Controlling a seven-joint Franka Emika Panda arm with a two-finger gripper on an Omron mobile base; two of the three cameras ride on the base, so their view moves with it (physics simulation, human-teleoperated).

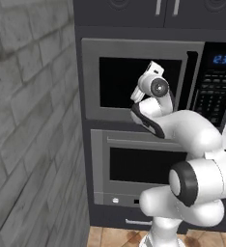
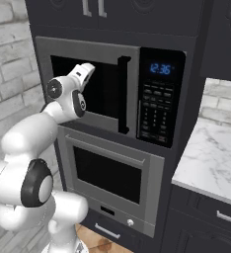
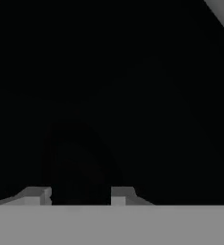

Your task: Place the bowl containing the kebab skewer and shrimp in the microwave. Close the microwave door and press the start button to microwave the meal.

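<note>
The dark cabinet wall (image 2: 201, 29) holds the microwave (image 2: 110, 94) above the oven (image 2: 112, 173). The microwave door (image 1: 134, 82) is shut, its dark window facing the arm, with the black bar handle (image 2: 122, 94) at its right edge. Right of the door sits the keypad panel (image 2: 157, 111) with a blue display (image 2: 160, 68). The oven has a horizontal bar handle (image 2: 105, 150) across its top. A grey brick wall (image 1: 28, 120) stands at left, and a marble counter (image 2: 211, 158) lies at right. The white arm (image 2: 28, 148) reaches up so that the gripper (image 3: 80, 194) is close against the door window. Whether its 2 fingers (image 3: 117, 194) are apart or together I cannot tell; nothing shows between them. The hand view is dark with the window.
</note>
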